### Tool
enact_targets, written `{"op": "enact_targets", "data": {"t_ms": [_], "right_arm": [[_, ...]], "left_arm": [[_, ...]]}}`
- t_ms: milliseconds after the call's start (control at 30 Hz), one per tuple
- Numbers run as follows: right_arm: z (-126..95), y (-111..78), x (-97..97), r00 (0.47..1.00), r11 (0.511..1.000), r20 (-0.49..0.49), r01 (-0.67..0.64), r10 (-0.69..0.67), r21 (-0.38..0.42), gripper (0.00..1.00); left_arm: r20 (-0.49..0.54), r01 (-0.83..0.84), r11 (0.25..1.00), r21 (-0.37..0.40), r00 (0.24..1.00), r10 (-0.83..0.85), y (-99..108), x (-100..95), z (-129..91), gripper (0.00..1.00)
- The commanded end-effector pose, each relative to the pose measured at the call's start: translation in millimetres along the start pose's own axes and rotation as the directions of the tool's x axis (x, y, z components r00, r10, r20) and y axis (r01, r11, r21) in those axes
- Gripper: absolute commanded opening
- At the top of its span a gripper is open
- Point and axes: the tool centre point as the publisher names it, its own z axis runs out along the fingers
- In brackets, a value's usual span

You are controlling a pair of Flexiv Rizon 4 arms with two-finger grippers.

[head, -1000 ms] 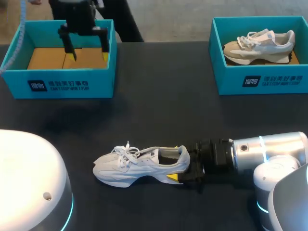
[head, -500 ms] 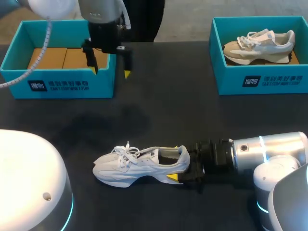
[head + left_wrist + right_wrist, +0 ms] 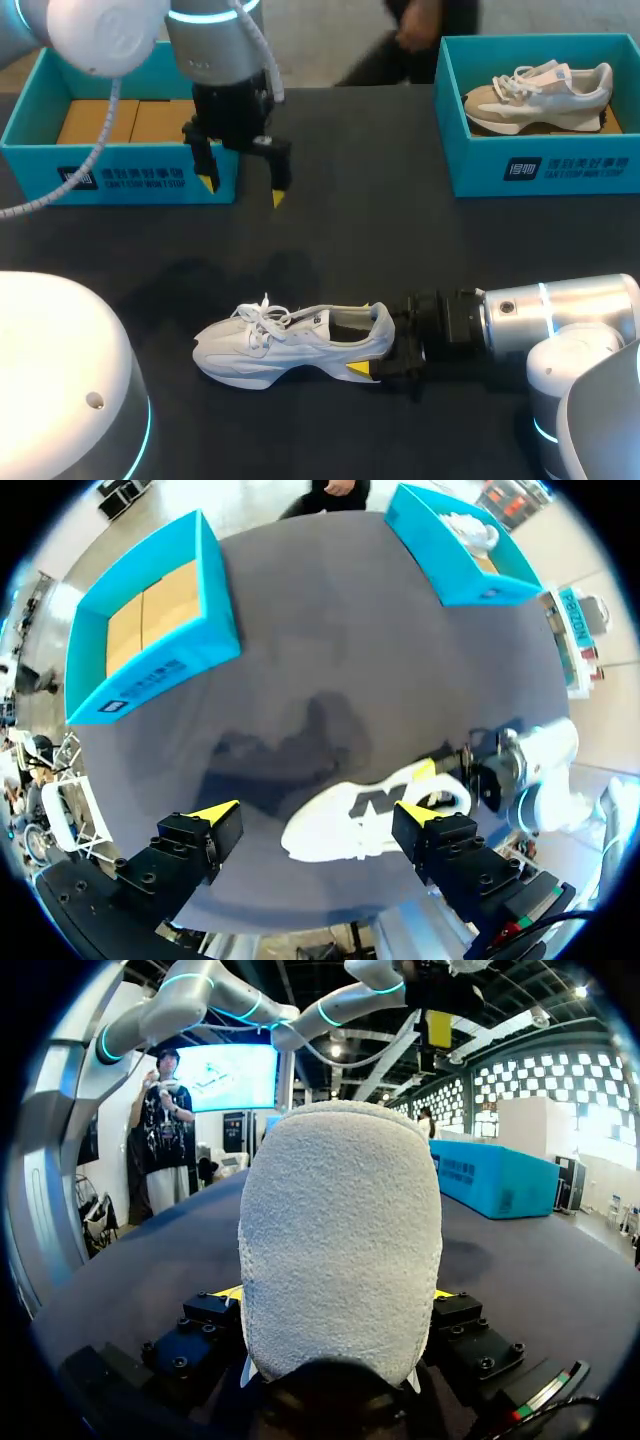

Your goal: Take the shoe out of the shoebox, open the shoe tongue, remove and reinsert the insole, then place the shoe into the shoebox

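While the right hand (image 3: 366, 338) clamps the heel of the white shoe (image 3: 280, 345), which lies on its sole on the counter (image 3: 400, 240) with its toe pointing left, the left hand (image 3: 244, 191) hangs above the counter with fingers spread wide, just in front of the left shoebox (image 3: 120, 178), well apart from the shoe

right wrist view: heel of the white shoe (image 3: 340, 1240) fills the middle and covers most of the right gripper's yellow fingertips, only thin yellow slivers show either side. head view: its far fingertip is hidden behind the heel, shoe inside too dark to tell the insole. left arm (image 3: 215, 60) blocks part of the left shoebox (image 3: 120, 175). right shoebox (image 3: 540, 170) is cut by the edge. left wrist view: beige shoe (image 3: 465, 528) too small to make out.
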Motion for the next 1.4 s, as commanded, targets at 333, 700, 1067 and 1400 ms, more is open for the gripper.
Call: {"op": "enact_targets", "data": {"t_ms": [333,700,1067,1400], "right_arm": [[1,0.7,1.8,1.0,1.0,0.002,0.0,0.0,0.002,0.0],[1,0.7,1.8,1.0,1.0,0.002,0.0,0.0,0.002,0.0],[1,0.7,1.8,1.0,1.0,0.002,0.0,0.0,0.002,0.0],[1,0.7,1.8,1.0,1.0,0.002,0.0,0.0,0.002,0.0]], "left_arm": [[0.004,0.008,0.999,0.032,1.0,-0.008,21,9.6,11,1.0],[0.028,0.105,0.994,0.035,0.994,-0.106,35,28.5,4,1.0],[0.005,0.135,0.99,-0.026,0.991,-0.135,70,71.4,17,1.0],[0.033,0.127,0.989,-0.077,0.992,-0.125,75,98.7,49,1.0]]}}
